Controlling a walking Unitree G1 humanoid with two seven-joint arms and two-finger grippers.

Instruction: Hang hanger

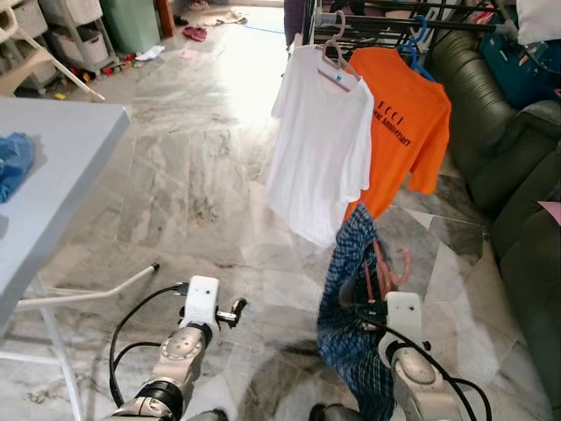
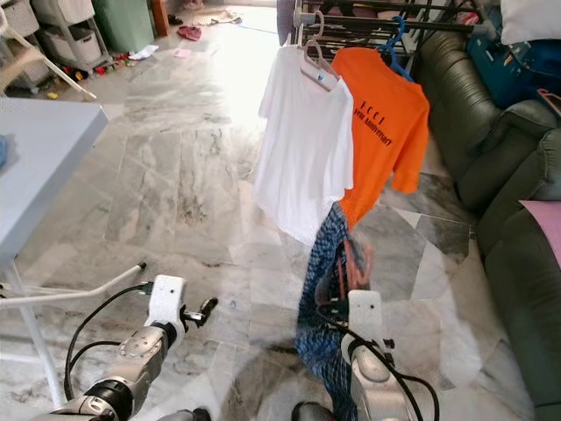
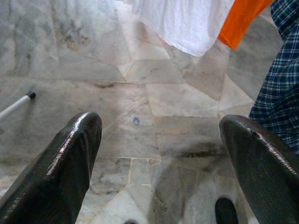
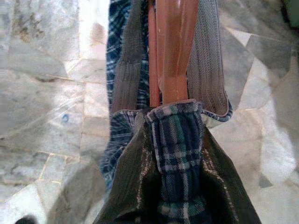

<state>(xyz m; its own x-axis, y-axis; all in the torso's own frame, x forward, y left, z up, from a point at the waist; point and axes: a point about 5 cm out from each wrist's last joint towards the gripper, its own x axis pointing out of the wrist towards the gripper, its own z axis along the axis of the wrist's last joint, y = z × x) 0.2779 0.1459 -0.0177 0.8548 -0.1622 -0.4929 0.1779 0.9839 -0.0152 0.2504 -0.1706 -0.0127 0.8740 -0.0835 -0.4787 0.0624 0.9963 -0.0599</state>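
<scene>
Nearest you, the right gripper [image 4: 177,154] has its fingers pinching the waistband of the plaid trousers [image 1: 351,307] together with the reddish hanger [image 4: 170,51] that runs up through the waist. So the task's thing is in your right grip, low and near, in front of the rack but well below it. The hanger's hook [image 1: 401,263] curls up just above the trousers and looks blurred, so I judge it is swinging.

The left gripper [image 3: 159,154] hangs near on the left with its fingers spread wide over the marble floor [image 1: 193,175], holding nothing. Keep it clear of the cloth.

To do this step well, let the trousers settle, then lift until the hook stands above the rail [image 1: 412,22]. Aim for the bare stretch of rail beside the orange shirt [image 1: 403,132], not between it and the white shirt [image 1: 320,149], which hang close together. Bring the hook's opening over the rail, lower until the rail takes the weight, and only then loosen your grip. The waistband is in the pinch too, so it may drag the trousers off as you let go.

As for containers, plastic drawer bins [image 1: 74,26] stand at far left; I cannot tell what they hold. The counter [image 1: 61,167] at left carries a blue cloth [image 1: 13,162].
</scene>
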